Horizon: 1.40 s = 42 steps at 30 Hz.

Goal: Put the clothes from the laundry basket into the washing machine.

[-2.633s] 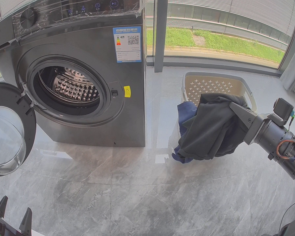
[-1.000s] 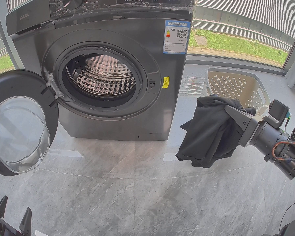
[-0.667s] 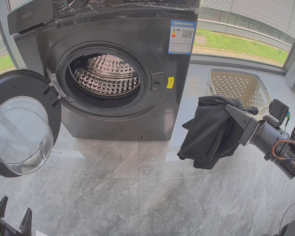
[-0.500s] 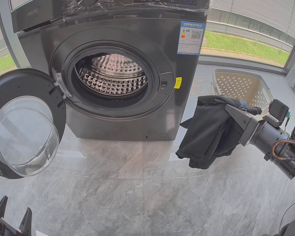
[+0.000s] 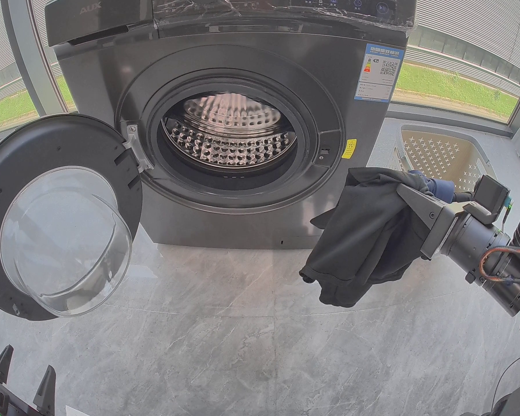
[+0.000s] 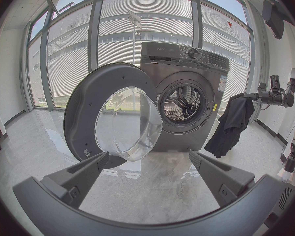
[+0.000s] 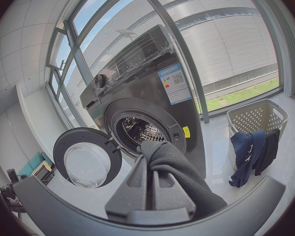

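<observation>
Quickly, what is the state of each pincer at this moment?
Left pincer: open, holding nothing.
Right pincer: closed on the dark grey cloth garment.

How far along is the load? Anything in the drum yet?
Done: the washer door is open, but the drum looks empty. In hand: the right gripper is shut on a dark grey garment, held in the air near the machine. To do: a blue garment and a dark one hang over the laundry basket rim.
</observation>
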Motion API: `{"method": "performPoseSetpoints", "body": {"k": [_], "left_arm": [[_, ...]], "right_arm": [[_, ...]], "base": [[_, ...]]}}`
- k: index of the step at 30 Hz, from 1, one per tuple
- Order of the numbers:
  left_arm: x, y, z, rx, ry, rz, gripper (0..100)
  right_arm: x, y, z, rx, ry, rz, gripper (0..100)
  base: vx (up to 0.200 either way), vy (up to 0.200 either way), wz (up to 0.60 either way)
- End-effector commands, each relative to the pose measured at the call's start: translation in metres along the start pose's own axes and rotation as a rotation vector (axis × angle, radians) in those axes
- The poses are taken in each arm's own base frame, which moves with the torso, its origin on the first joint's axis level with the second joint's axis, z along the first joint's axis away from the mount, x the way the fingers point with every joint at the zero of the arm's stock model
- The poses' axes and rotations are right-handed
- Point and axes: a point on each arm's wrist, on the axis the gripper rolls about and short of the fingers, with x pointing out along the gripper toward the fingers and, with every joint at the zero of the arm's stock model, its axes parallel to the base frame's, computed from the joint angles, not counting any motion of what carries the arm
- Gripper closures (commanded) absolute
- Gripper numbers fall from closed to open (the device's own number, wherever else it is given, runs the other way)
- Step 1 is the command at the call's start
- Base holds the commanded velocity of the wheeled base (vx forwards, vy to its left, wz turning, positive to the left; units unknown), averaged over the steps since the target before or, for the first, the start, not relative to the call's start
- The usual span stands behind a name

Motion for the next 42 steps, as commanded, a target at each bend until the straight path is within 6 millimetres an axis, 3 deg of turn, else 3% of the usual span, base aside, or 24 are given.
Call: {"method": "performPoseSetpoints", "body": {"k": [1,10,22,27,34,42], "left_arm": [[0.0,0.0,-0.005,0.0,0.001,0.002,0],[0.0,0.0,-0.005,0.0,0.001,0.0,0],[0.0,0.0,-0.005,0.0,0.001,0.002,0],[0.0,0.0,-0.005,0.003,-0.001,0.003,0],[0.0,0.0,-0.005,0.006,-0.002,0.005,0],[0.0,0.0,-0.005,0.023,-0.001,0.008,0]], "right_arm": [[0.0,0.0,0.0,0.0,0.001,0.001,100],[0.0,0.0,-0.001,0.0,0.004,-0.001,100],[0.003,0.0,-0.005,0.002,0.02,-0.002,100],[0.006,0.012,-0.011,0.004,0.042,0.049,100],[0.012,0.012,-0.02,-0.004,0.078,0.043,100],[0.011,0.019,-0.022,0.007,0.087,0.072,100]], "base": [[-0.2,0.0,0.0],[0.0,0.0,0.0],[0.0,0.2,0.0],[0.0,0.0,0.0],[0.0,0.0,0.0],[0.15,0.0,0.0]]}}
